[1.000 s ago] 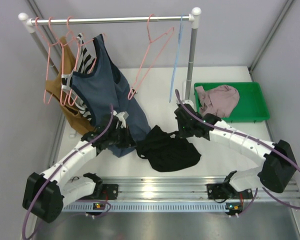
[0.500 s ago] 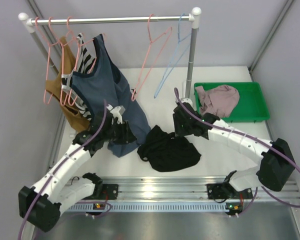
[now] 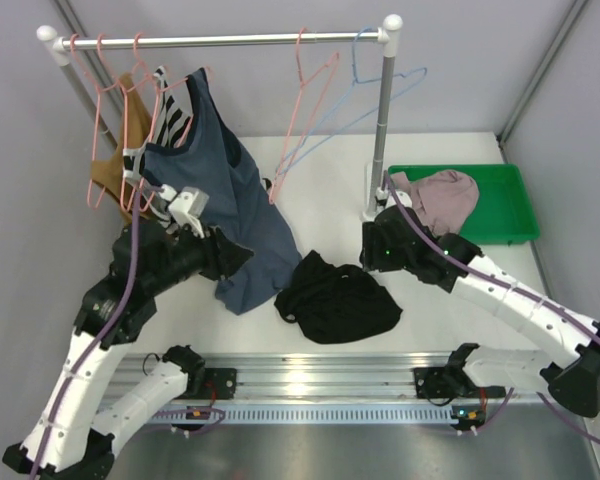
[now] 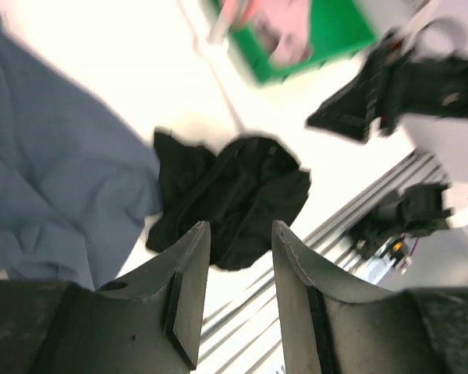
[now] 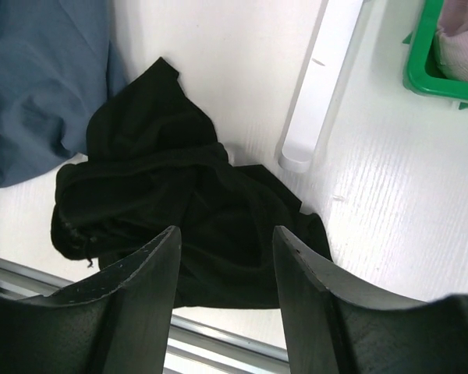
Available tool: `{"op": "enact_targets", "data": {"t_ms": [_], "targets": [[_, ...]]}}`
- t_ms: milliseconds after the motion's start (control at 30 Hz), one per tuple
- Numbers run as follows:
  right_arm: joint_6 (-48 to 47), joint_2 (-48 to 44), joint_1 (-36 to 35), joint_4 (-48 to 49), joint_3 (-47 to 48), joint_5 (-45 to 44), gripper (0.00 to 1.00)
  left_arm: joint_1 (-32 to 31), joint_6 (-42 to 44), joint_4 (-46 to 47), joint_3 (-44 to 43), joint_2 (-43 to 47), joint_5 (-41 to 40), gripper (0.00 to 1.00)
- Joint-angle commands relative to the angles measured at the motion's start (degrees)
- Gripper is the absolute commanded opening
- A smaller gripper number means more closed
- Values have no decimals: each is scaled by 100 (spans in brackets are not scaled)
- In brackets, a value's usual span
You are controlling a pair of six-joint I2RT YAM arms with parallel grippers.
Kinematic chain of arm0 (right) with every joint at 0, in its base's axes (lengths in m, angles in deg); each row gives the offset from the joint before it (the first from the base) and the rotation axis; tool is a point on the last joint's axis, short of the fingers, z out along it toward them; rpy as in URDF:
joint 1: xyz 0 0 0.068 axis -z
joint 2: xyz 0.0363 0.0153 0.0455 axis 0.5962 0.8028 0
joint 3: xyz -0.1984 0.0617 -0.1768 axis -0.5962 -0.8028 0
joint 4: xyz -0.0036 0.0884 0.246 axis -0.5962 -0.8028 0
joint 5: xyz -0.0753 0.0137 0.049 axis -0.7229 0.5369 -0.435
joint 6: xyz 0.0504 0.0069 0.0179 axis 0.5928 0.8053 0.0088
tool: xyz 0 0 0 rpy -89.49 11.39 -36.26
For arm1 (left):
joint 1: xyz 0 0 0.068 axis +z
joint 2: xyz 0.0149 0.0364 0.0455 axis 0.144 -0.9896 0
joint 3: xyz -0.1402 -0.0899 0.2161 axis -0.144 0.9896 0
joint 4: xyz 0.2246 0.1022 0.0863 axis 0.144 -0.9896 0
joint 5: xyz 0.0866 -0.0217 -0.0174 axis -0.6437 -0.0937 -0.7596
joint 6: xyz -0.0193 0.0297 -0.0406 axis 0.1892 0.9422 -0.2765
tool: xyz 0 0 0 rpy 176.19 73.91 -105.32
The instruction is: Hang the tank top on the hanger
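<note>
The soft black sleeveless tank top point(image 3: 335, 297) is seen crumpled on the white worktop point(image 3: 320, 200), near the middle. The left tool point(image 4: 240, 230) and right tool point(image 5: 226, 234) are held open and empty. The thin pink wire hanger point(image 3: 300, 105) is hung bare on the far rail point(image 3: 220, 40), so nothing seems done.

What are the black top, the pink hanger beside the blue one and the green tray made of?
The black top looks like soft, matte cloth: it lies crumpled in floppy folds. The pink hanger looks like thin wire, perhaps coated: just a slim bent line. The green tray is probably smooth plastic, going by its even bright colour and moulded rim.
</note>
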Motion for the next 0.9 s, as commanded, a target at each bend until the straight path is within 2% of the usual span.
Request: {"op": "enact_targets", "data": {"t_ms": [0,100,267,367,500,700,867], "targets": [[29,-302,63,-284,244,-154,51,18,45,469,-782,151,-92,43],[2,-381,63,-319,252,-146,52,18,-87,1286,-1160,-50,-486,46],[2,-469,63,-284,147,30,51,27,53,1779,-2353,-1543,-1252,46],[29,-654,72,-249,-11,57,52,27,272,2218,-2848,-2317,-1402,47],[72,-891,72,-293,-187,30,52,27,334,2657,-3402,-3318,-1218,47],[108,-1146,72,-451,-266,-49,52,18,246,3046,-3780,-3865,-1033,48],[116,-1287,72,-548,-319,-119,52,-8,273,3142,-3781,-3866,-1077,48]]}}
